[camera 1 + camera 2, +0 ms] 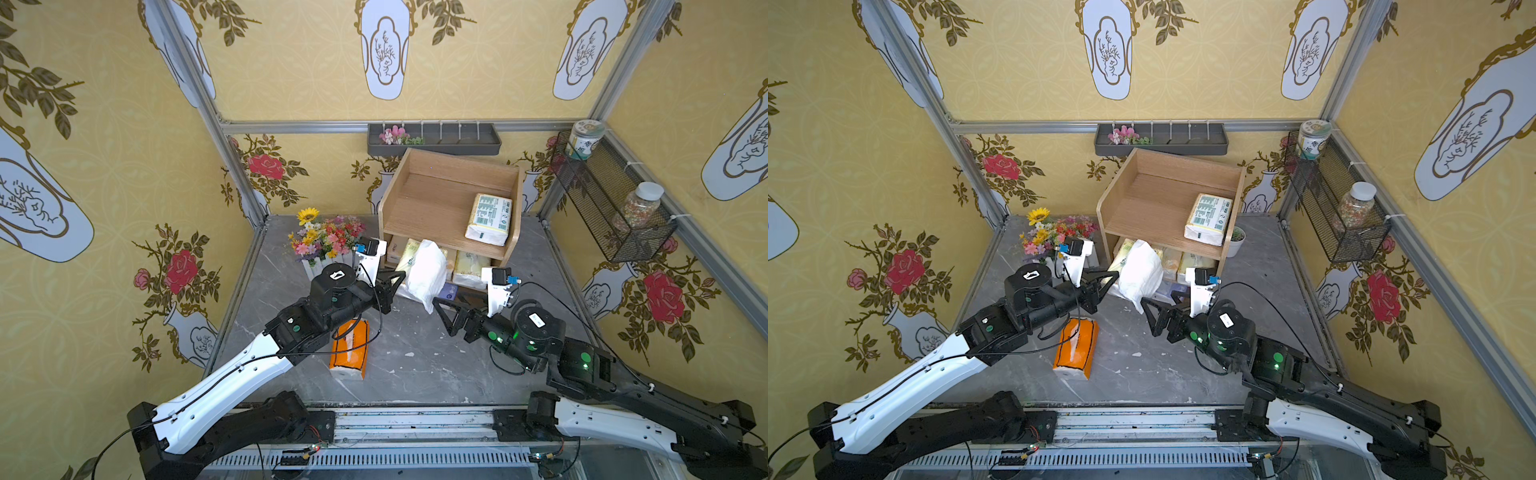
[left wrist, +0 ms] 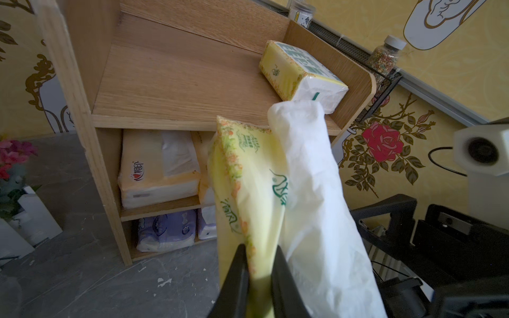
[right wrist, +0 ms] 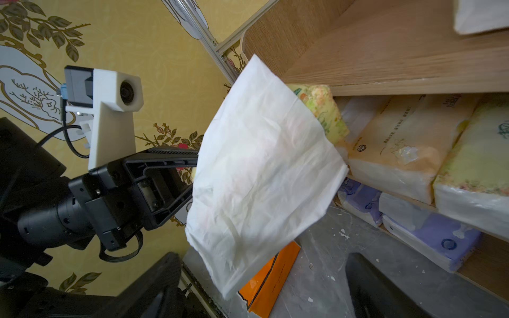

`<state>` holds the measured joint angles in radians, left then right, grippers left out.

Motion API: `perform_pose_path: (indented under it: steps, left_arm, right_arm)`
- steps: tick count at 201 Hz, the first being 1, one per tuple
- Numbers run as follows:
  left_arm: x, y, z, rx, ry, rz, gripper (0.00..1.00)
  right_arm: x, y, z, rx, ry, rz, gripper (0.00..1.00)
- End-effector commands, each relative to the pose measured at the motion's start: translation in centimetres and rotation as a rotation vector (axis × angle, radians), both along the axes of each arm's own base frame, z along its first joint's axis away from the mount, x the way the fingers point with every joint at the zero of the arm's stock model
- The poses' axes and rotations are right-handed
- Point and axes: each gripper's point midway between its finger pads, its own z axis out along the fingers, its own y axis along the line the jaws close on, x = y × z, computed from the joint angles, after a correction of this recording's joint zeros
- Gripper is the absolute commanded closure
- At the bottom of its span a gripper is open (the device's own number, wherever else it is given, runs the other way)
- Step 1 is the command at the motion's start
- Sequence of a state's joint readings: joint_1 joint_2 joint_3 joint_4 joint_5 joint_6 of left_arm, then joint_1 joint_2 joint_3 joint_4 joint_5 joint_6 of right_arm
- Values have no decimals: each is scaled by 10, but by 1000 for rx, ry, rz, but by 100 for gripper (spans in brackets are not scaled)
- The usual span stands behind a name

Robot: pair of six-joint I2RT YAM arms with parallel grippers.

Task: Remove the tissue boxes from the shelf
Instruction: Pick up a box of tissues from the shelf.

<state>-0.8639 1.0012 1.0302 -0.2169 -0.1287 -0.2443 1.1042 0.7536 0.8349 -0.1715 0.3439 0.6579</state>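
Left wrist: left gripper [image 2: 260,252] pinches yellow pack [image 2: 248,179].

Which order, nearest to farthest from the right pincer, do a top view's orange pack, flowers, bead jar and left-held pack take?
From the right pincer:
1. Held pack, just ahead, in the left pincer.
2. Orange pack, on the table to its left.
3. Flowers, back left.
4. Bead jar, in the basket, high on the right.
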Motion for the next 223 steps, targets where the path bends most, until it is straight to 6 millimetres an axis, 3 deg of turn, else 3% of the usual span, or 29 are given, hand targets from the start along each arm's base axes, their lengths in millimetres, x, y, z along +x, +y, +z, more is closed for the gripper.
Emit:
perform_pose_path:
  steps: [1, 27, 55, 102, 223]
  left_arm:
    - [1, -4, 7, -36, -14, -2, 100]
    - [-1, -7, 5, -43, -14, -19, 100]
    - [-5, -9, 7, -61, -27, -40, 100]
    - [-7, -6, 8, -65, -36, -41, 100]
    - [-7, -9, -2, -39, -35, -56, 100]
  right_arm:
    - [5, 6, 19, 116, -6, -13, 3]
    - [9, 15, 21, 166, 25, -19, 3]
    - [21, 18, 7, 194, 106, -80, 3]
    - [55, 29, -7, 340, 289, -17, 3]
    - [67, 52, -1, 427, 313, 99, 1]
